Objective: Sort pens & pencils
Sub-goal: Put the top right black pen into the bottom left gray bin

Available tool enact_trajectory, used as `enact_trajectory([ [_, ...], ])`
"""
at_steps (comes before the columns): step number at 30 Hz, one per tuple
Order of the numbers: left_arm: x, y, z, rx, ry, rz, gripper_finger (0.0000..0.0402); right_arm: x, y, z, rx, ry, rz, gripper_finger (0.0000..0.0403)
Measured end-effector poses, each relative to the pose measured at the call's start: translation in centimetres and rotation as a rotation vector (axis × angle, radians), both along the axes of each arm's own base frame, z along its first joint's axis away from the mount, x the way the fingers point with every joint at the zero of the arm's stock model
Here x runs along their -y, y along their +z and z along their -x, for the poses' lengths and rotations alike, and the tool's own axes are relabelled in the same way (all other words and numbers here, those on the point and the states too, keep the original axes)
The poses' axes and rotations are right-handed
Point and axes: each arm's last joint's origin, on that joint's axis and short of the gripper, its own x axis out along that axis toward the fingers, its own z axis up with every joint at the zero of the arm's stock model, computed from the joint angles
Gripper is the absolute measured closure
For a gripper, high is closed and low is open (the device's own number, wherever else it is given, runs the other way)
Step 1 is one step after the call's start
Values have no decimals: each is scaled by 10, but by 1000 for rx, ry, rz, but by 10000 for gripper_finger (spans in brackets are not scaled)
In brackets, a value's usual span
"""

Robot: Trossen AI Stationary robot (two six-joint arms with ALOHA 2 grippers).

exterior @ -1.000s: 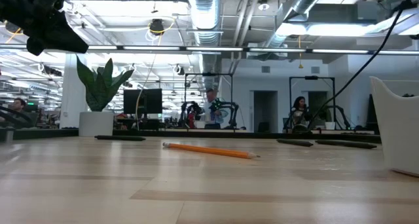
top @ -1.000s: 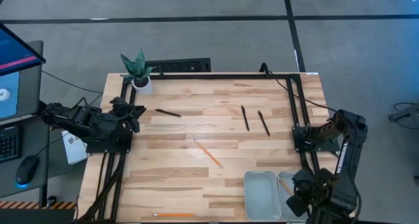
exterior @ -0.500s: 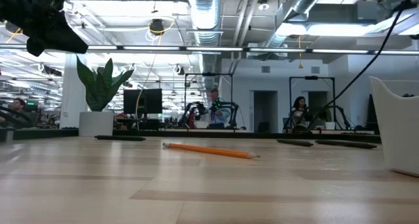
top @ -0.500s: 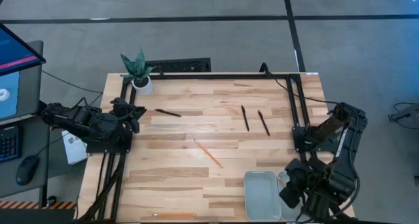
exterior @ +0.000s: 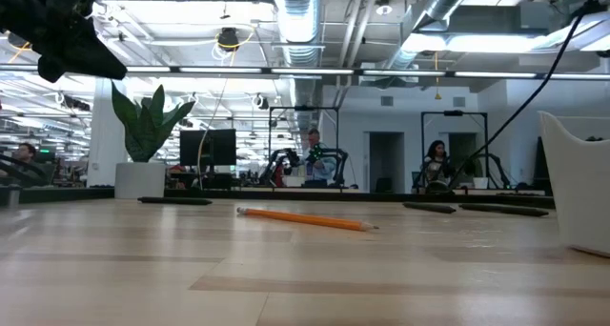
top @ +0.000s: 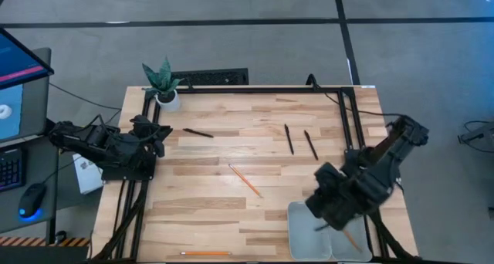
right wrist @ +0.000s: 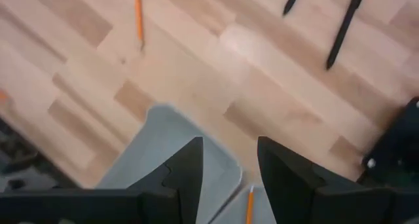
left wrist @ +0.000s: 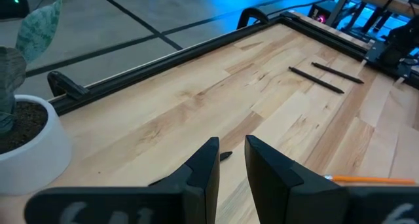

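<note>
Three black pens lie flat on the table: one at the far left [top: 197, 133] and two side by side at the far right [top: 289, 139] [top: 310, 144]. One orange pencil [top: 245, 180] lies mid-table, another [top: 205, 253] lies at the near edge, and a third [right wrist: 249, 206] lies in the right tray. My right gripper [top: 323, 210] hovers open and empty above the two trays; its fingers [right wrist: 183, 175] stand apart. My left gripper [top: 162, 133] waits at the table's left edge with a narrow gap between its fingers [left wrist: 230, 165], close to the left pen's end [left wrist: 224, 156].
Two pale grey trays stand at the near right; the left one [top: 307, 229] shows, and the right one is partly under my right arm. A potted plant [top: 164, 85] stands at the far left corner. A black frame [top: 349, 125] runs along the table's sides.
My right gripper has risen from the near right corner and swung toward the table's left and far side, so it is now over the trays. Pens and pencils have stayed put.
</note>
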Motion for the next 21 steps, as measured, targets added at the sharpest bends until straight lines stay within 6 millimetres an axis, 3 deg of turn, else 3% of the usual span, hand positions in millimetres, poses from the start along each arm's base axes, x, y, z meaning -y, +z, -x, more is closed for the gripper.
enact_trajectory([
  [7,0,0,0,-1,0,-1,338,43,0,-31,-53,3,52,236],
  [13,0,0,0,-1,0,-1,338,92,0,-53,-97,-63,76,236],
  [21,0,0,0,-1,0,-1,338,162,0,-67,-176,-105,101,232],
])
